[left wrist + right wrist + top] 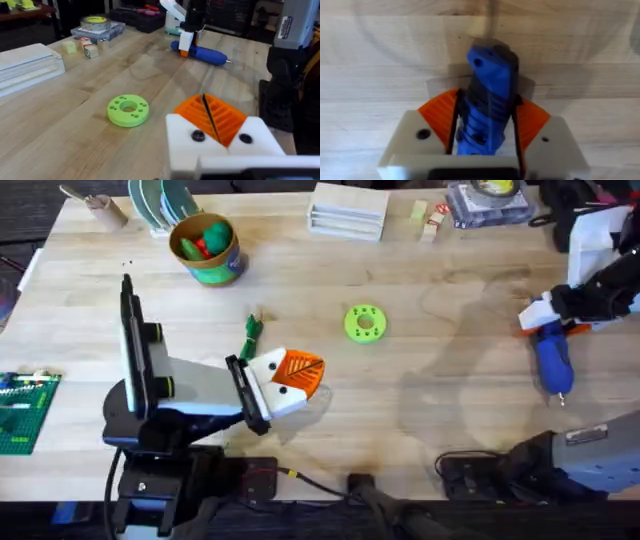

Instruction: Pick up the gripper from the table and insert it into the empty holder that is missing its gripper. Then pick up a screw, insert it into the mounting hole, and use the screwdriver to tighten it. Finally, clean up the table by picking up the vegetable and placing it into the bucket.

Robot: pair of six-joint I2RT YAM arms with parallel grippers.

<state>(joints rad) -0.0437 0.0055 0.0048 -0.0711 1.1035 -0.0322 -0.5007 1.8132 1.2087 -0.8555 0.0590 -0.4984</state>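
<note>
Table: light wooden plank top with visible grain. Left gripper: near the middle of the table, toward its near edge, white finger blocks with orange ribbed pads; in the left wrist view the two pads are pressed together with only a thin dark seam between them, nothing pinched. Right gripper: at the right side of the table, its white-and-orange fingers clamped on either side of the blue screwdriver (the right wrist view has the blue handle wedged between both orange pads); the metal tip points toward the near edge and slightly right, close above or on the table, which of the two I cannot tell. Lime-green disc with holes: flat on the table, near the middle, just beyond the left gripper. Small green item: lying left of the disc, too small to identify further. Bucket: far left of the table, green printed outside, yellow-orange rim, with green and red objects inside. Stack of white flat pieces: far middle edge. Small wooden blocks: right of that stack. Green baseplate: near left edge of the table.
</note>
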